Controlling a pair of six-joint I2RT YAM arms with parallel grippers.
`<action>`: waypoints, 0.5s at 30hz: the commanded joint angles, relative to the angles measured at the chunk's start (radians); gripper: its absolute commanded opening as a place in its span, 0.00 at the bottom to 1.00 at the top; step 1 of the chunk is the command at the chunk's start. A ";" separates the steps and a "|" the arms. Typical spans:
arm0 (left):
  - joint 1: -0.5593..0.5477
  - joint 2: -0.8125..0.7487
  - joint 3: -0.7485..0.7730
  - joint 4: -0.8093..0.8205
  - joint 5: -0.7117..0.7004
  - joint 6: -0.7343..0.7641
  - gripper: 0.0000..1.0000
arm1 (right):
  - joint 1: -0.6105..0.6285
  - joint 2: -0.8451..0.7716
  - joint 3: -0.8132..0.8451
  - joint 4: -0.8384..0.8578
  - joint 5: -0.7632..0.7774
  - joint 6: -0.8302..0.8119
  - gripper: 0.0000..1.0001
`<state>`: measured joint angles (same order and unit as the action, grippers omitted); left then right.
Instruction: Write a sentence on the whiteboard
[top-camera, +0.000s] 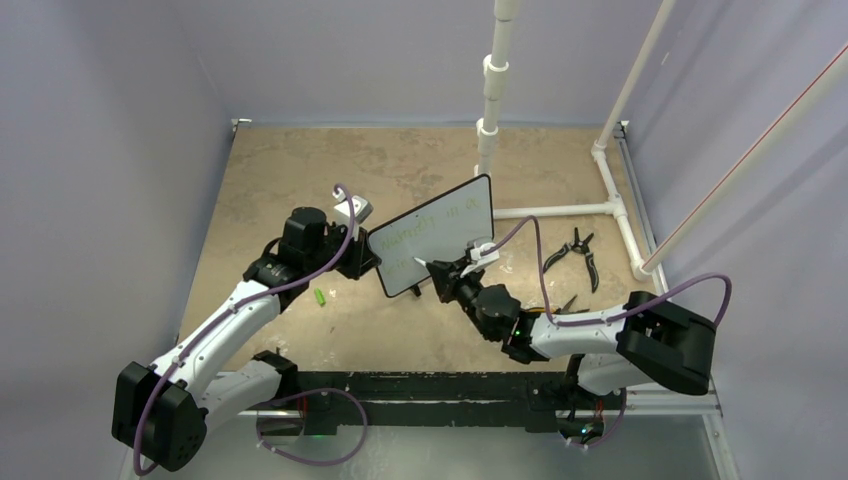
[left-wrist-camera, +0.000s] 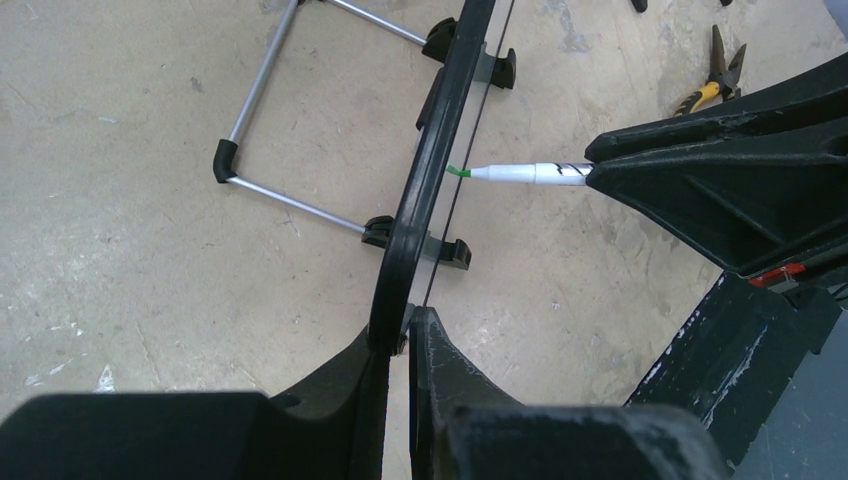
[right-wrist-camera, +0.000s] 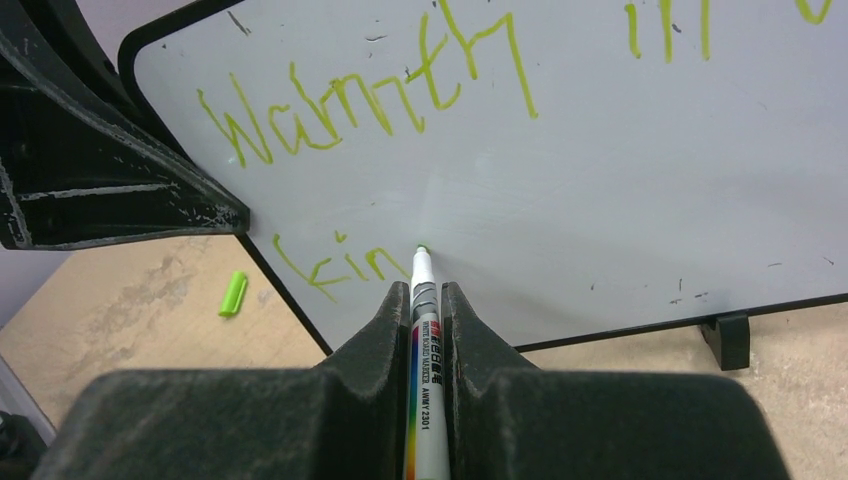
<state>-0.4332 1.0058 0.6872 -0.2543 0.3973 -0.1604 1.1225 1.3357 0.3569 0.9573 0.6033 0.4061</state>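
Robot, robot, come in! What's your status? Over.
Left claw clamped on whiteboard edge. Right claw gripping marker, tip at board. Sentence partway, second line begun. Nothing in the way.

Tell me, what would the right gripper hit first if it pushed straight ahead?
The whiteboard. The right gripper aims its marker at the white face, green tip apparently touching just right of the letters "kin".
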 joint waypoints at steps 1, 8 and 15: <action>0.001 -0.021 0.022 0.012 -0.003 0.015 0.00 | -0.010 0.025 0.055 0.058 -0.027 -0.042 0.00; 0.001 -0.022 0.022 0.012 -0.003 0.016 0.00 | -0.009 0.028 0.032 0.060 -0.050 -0.047 0.00; 0.001 -0.020 0.023 0.011 -0.004 0.018 0.00 | -0.007 0.024 -0.008 0.013 -0.061 0.011 0.00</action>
<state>-0.4332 1.0039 0.6872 -0.2554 0.3897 -0.1604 1.1187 1.3552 0.3664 0.9714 0.5529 0.3859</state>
